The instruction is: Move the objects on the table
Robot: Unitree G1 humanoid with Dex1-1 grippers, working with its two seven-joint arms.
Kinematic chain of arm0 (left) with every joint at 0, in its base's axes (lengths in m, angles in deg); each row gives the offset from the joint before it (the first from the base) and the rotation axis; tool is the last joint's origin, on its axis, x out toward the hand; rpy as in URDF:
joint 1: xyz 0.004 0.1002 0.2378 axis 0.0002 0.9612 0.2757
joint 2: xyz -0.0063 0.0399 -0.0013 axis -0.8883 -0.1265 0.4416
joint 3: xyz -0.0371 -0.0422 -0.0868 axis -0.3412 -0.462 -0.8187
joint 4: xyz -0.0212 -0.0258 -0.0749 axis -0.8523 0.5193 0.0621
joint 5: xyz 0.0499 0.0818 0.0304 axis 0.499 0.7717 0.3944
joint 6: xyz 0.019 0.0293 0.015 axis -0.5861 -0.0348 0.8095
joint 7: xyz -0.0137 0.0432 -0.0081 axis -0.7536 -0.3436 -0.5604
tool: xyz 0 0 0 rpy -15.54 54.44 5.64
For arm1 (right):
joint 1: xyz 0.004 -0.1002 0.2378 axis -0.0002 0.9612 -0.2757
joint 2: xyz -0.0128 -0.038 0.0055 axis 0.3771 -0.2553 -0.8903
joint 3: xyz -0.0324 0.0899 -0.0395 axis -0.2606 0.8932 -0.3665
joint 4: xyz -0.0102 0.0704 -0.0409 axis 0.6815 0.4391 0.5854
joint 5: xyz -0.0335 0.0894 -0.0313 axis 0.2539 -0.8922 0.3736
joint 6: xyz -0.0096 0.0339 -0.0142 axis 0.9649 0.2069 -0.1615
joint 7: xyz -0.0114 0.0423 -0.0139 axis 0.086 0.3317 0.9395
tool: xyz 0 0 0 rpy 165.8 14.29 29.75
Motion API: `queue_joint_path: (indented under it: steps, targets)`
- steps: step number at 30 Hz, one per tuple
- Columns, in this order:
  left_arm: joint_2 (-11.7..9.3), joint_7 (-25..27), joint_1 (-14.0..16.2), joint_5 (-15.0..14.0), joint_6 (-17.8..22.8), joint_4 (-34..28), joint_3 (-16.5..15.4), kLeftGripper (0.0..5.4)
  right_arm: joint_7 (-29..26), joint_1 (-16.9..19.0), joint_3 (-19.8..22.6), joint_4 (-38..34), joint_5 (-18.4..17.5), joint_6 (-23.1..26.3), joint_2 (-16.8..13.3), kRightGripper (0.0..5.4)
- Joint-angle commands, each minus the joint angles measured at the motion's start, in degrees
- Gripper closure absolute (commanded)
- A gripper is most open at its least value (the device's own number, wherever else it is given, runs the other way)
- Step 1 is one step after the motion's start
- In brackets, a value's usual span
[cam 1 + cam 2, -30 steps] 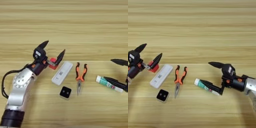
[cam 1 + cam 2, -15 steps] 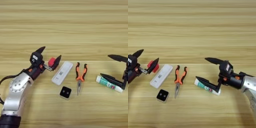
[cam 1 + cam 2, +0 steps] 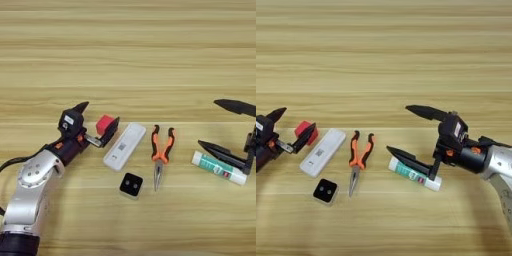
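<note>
Listing the cube (image 3: pixel 104 123): small, light, rigid; we judge flat sides best. Left gripper (image 3: pixel 98 122) apart beside it; right gripper (image 3: pixel 408 128) apart over tube (image 3: pixel 415 174).

Left gripper (image 3: pixel 96 123) spread wide — right gripper (image 3: pixel 398 129) likewise, both low.

Wooden table (image 3: pixel 130 50) bearing cube (image 3: pixel 104 123), device (image 3: pixel 124 147), pliers (image 3: pixel 161 152), block (image 3: pixel 131 185), tube (image 3: pixel 218 168)

No readable text anywhere; white tube (image 3: pixel 415 173) green label print too small to read.
</note>
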Motion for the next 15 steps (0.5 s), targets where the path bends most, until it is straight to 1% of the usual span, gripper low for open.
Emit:
queue_joint_path:
  steps: [1, 7, 15]
  targets:
    - [-1.2, 0.7, 0.5, 0.5, 1.1, 1.6, 0.0, 0.0, 0.3, -0.4, 0.5, -1.4, -0.4, 0.8, -0.9, 0.02]
    - [-1.8, 0.8, 0.1, 1.3, 1.0, 3.6, 0.4, 0.0, 0.3, -0.4, 0.3, -2.3, -0.5, 1.1, -1.0, 0.02]
    - [-2.0, 0.5, -0.7, 2.4, 1.5, 5.1, 0.8, 0.0, -0.1, -0.6, 0.0, -2.0, -0.2, 1.3, -1.0, 0.02]
